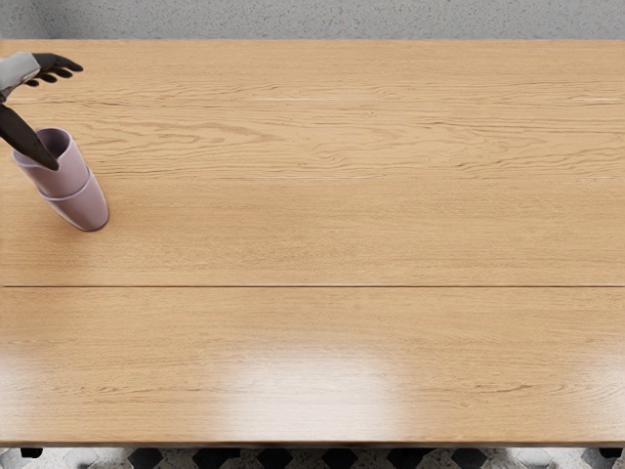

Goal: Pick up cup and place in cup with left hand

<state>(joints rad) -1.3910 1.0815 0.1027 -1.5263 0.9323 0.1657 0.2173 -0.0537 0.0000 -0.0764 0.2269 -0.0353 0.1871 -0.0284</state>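
Note:
At the left of the table, in the head view, two pinkish-mauve cups are nested. The upper cup sits inside the lower cup, its dark opening facing up and toward the back left. My left hand comes in from the left edge with its fingers extended over the table behind the cups. Its dark thumb crosses the upper cup's rim at the left; whether it touches the cup is unclear. The hand is open and grasps nothing. My right hand is out of view.
The light wooden table fills most of the view. Its back edge runs along a grey speckled surface, and its front edge lies near the bottom, above a patterned floor.

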